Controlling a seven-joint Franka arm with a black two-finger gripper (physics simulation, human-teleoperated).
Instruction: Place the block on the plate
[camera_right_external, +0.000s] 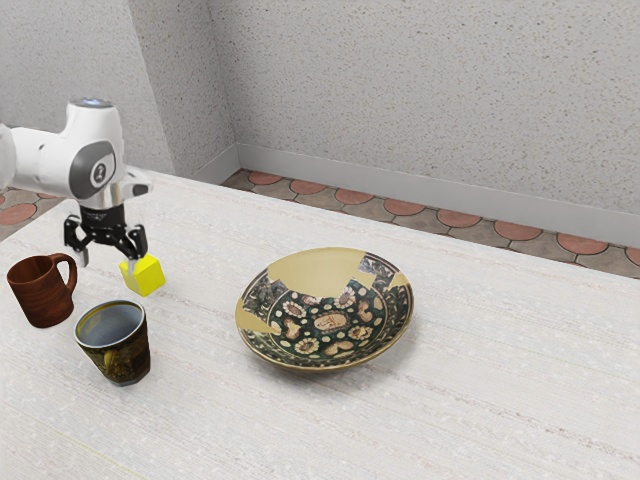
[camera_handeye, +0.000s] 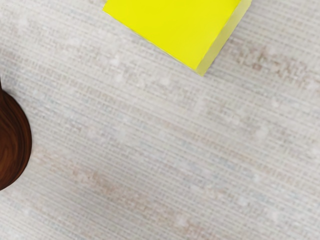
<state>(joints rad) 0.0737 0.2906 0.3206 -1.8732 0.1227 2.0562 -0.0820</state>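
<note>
My gripper (camera_right_external: 108, 262) stands open above the table in the exterior view, its fingers spread wide with nothing held between them. Close beside it, toward the exterior view's right, the yellow block (camera_right_external: 144, 276) rests on the table, one fingertip partly overlapping it in that view. The block's bright top face (camera_handeye: 175, 25) is seen from above in the wrist view. The wide patterned plate (camera_right_external: 328, 312), dark floral with plain tan patches, lies farther toward the exterior view's right, with bare table between it and the block.
A brown wooden mug (camera_right_external: 42, 292) stands near the gripper at the exterior view's left; its rounded side (camera_handeye: 12, 142) appears in the wrist view. A dark patterned cup (camera_right_external: 115, 345) stands between mug and plate, nearer the exterior camera. The pale table (camera_right_external: 480, 390) carries everything.
</note>
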